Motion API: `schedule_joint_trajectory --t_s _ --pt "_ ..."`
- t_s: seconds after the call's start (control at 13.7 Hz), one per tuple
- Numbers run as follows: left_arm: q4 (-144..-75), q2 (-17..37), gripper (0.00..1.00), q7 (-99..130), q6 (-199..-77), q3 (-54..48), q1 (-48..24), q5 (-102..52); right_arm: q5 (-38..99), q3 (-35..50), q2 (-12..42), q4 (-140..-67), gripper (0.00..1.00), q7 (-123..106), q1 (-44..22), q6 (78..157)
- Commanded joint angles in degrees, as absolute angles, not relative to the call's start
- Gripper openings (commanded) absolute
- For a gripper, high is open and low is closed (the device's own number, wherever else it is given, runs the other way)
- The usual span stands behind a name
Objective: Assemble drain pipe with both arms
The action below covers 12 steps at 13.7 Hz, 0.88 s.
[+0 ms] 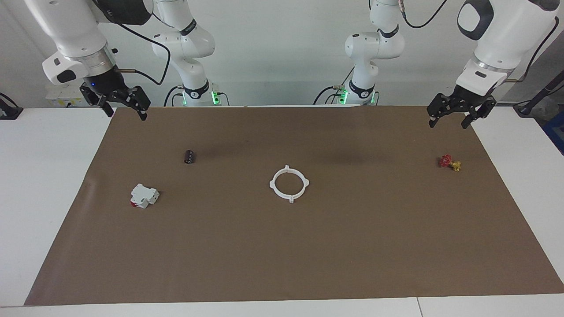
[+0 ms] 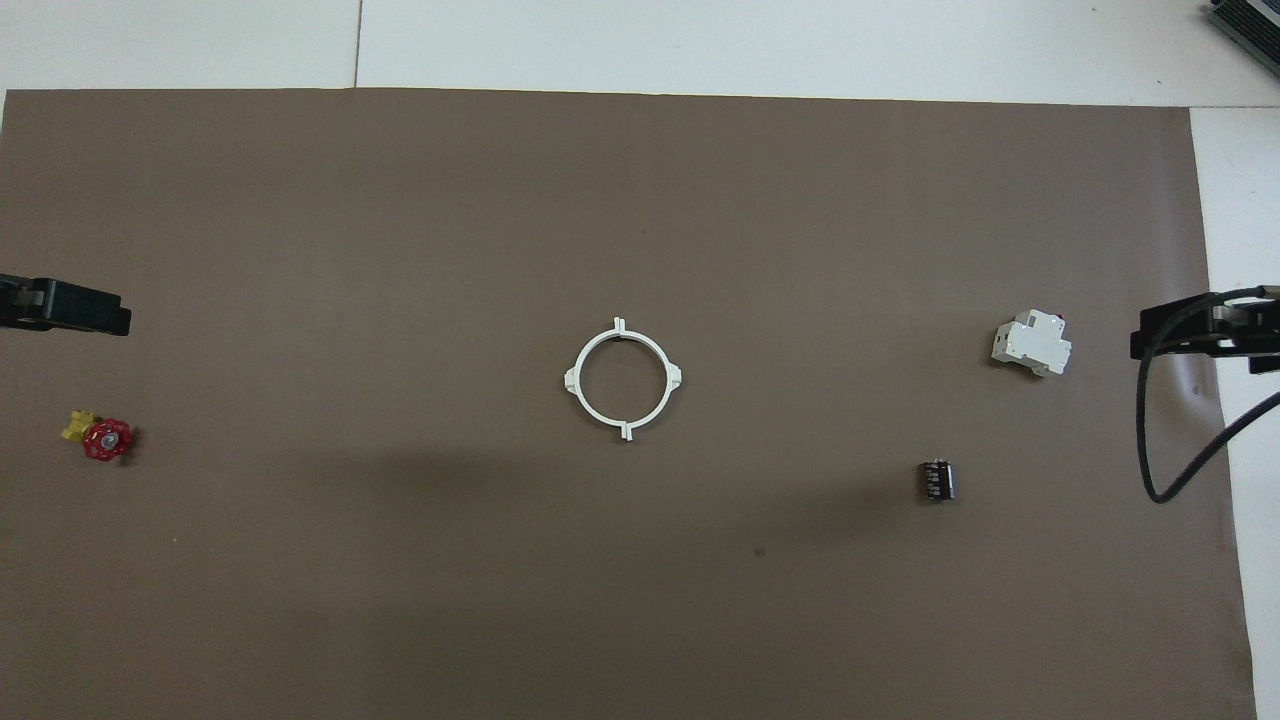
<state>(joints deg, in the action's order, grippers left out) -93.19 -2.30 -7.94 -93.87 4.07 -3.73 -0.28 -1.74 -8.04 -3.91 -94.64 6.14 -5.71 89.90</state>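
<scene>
Left gripper [image 1: 455,115] and right gripper [image 1: 124,107] hung spread apart, holding nothing, each over its own end of the surface [image 1: 282,246]. No readable labels. Drain pipe [image 1: 289,184] lay mid-surface as one closed white ring with small tabs at its rim.

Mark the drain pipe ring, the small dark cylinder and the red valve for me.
drain pipe ring [image 1: 276,190]: facing view, on the white rim of the closed ring.
small dark cylinder [image 1: 189,156]: facing view, on the middle of its body.
red valve [image 2: 107,440]: overhead view, on the red handwheel.
</scene>
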Motion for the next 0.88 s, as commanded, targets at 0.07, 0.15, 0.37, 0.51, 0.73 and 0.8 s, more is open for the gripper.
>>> schedule_joint_trajectory --t_s 0.07,0.15,0.37,0.51,0.73,0.8 --pt "-86.4 0.5 1.0 -9.1 -88.2 3.6 -2.8 -1.1 -2.3 -8.0 -4.2 -94.7 1.0 6.9 -5.8 89.2" --pt "-86.4 0.5 1.0 -9.0 -88.3 3.6 -2.8 -1.1 -2.3 -7.9 -4.2 -94.7 1.0 6.9 -5.8 89.1" --pt "-86.3 0.6 1.0 -8.9 -88.2 3.5 -2.8 -1.3 -2.3 -7.9 -4.2 -94.7 1.0 6.9 -5.8 89.1" --pt "-86.3 0.7 1.0 -8.8 -88.1 3.4 -3.1 -0.8 -2.3 -7.9 -4.2 -94.7 1.0 6.9 -5.8 89.1" --pt "-86.1 0.4 1.0 -8.4 -87.9 3.3 -3.5 -0.6 -2.3 -7.9 -4.2 -94.7 1.0 6.9 -5.8 89.2" --pt "-86.1 0.2 1.0 -8.2 -87.5 3.0 -3.8 -0.6 -2.3 -8.0 -4.2 -94.7 1.0 6.9 -5.8 89.2"
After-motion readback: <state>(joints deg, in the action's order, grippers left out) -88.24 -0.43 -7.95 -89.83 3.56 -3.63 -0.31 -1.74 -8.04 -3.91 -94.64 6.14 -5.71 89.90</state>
